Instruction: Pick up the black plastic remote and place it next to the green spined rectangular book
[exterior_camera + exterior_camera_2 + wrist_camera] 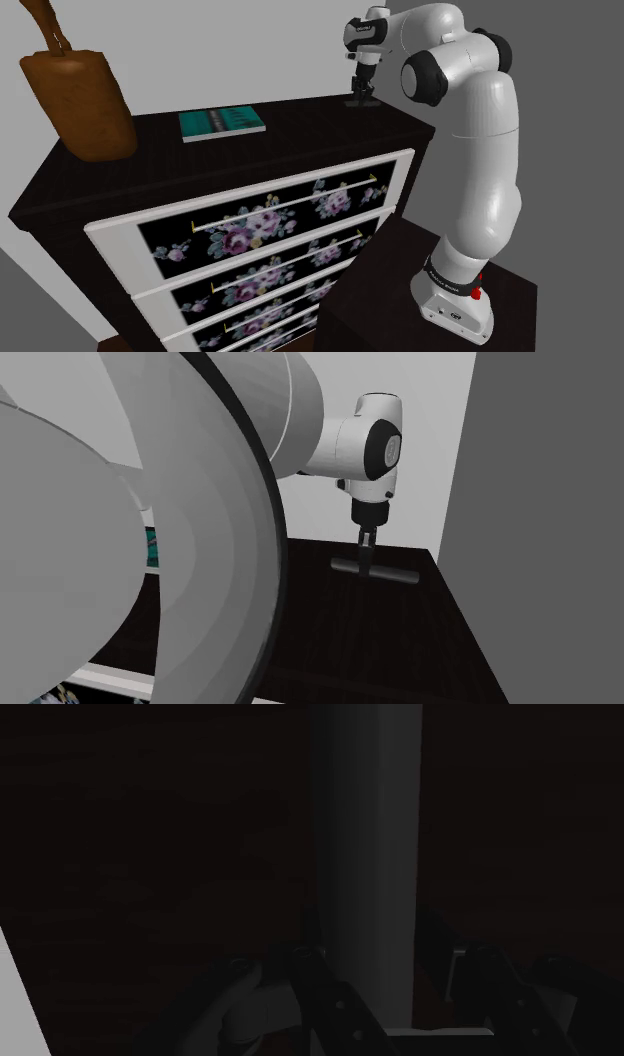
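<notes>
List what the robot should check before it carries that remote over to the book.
1. Gripper down at the remote, near its middle: ok.
2. Remote firmly held: cannot tell.
3. Book lying flat on the dresser: ok.
4. Bare dresser top beside the book for landing: ok.
5. Brown wooden thing stands beyond the book, off the likely path: ok.

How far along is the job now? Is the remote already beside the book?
Nothing is finished yet: the remote is at a far corner of the dresser top, well apart from the green book. In hand: the gripper is down on the remote's middle; whether it grips it, I cannot tell. Left: lift it, carry it toward the shoulder view's left and set it beside the book.
</notes>
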Robot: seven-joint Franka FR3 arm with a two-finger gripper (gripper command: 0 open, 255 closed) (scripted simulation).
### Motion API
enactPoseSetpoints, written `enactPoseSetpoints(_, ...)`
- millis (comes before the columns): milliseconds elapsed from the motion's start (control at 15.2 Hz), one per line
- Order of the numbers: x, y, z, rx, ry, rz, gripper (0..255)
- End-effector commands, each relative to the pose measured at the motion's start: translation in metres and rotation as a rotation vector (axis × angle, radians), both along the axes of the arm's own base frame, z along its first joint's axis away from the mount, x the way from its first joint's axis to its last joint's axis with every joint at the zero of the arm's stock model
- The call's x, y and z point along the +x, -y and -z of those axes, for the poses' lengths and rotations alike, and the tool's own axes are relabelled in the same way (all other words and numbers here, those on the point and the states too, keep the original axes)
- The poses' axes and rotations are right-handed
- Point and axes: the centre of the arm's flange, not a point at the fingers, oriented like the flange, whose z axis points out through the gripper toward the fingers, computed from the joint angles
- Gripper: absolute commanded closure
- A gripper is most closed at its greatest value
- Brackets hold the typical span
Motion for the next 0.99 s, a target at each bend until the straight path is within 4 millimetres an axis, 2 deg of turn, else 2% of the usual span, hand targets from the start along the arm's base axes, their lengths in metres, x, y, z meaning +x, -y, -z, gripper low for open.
enactPoseSetpoints(0, 0.000, 0.000, -0.010, 0.000, 0.000, 0.000, 255)
enactPoseSetpoints(924, 0.000, 0.000, -0.081, 0.000, 0.000, 0.000, 255)
